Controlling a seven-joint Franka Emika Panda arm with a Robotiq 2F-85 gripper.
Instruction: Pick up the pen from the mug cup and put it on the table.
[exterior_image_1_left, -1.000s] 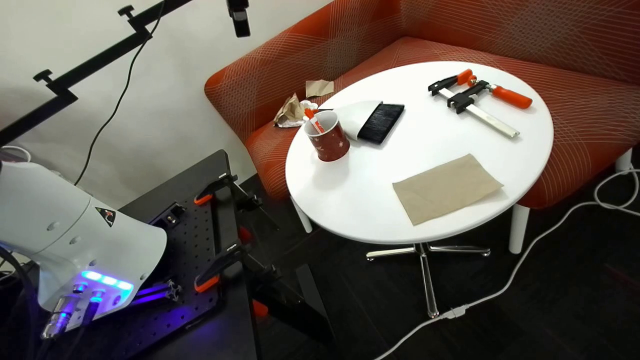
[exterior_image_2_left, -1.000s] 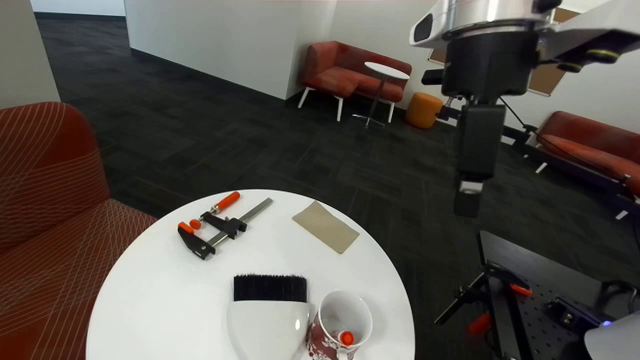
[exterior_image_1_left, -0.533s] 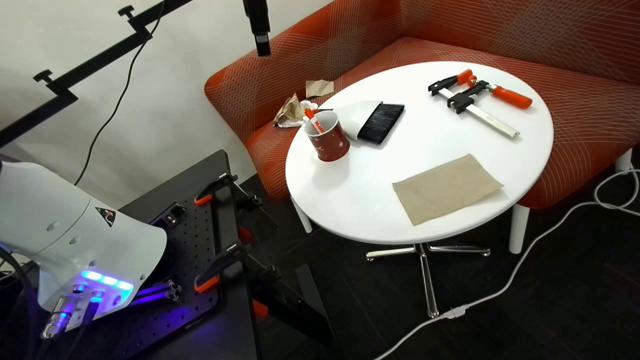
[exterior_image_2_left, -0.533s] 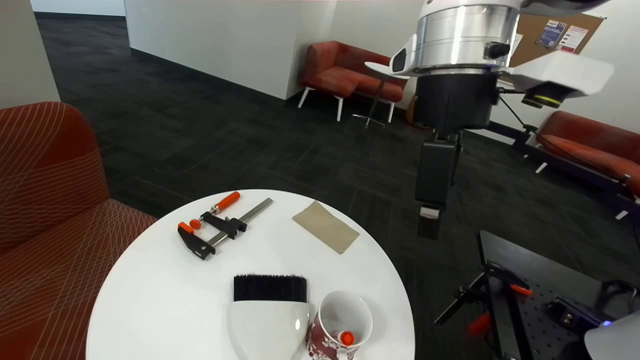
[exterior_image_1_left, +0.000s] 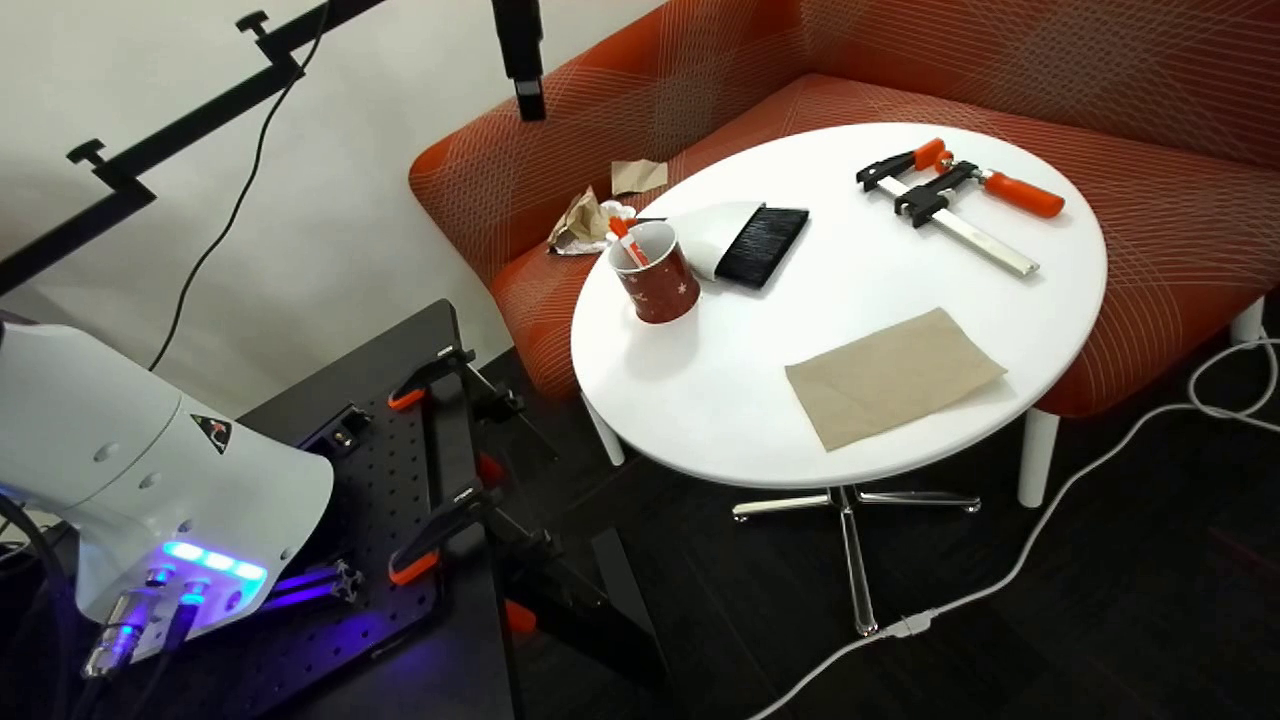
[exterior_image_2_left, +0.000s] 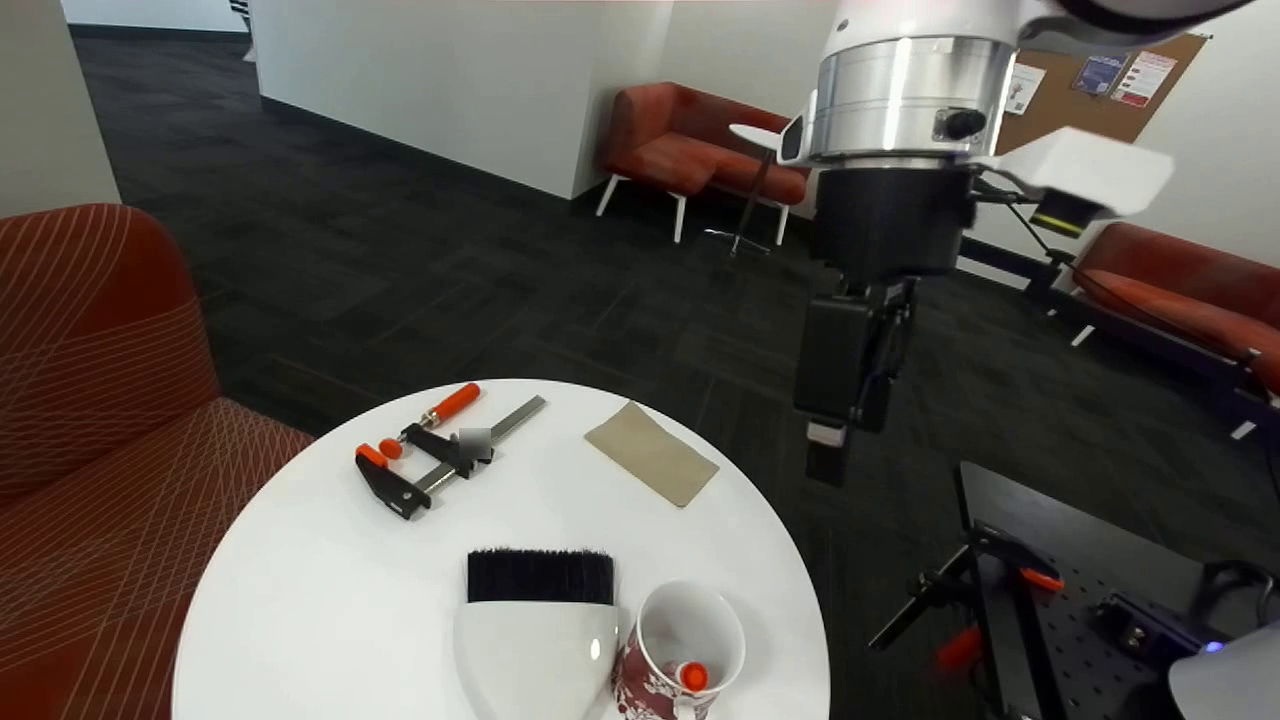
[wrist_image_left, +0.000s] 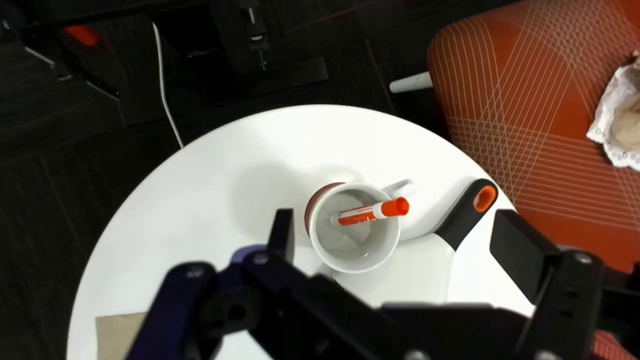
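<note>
Wrist view: shows tool (wrist_image_left: 395, 241) with jaws wide apart, higher than bench (wrist_image_left: 180, 215). Below tool, seen between jaws, shows pen (wrist_image_left: 370, 213) tilted inside mug (wrist_image_left: 345, 245), projecting past rim; just beside mug, also below tool, shows brush (wrist_image_left: 425, 265).

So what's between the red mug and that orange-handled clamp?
A white brush with black bristles lies on the table between the mug and the clamp, as both exterior views show.

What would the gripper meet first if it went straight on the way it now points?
Probably the table, near its edge: in both exterior views the gripper seems aimed past the mug cup, on the side nearer the robot base. Depth is unclear, so brushing it or the pen can't be ruled out.
</note>
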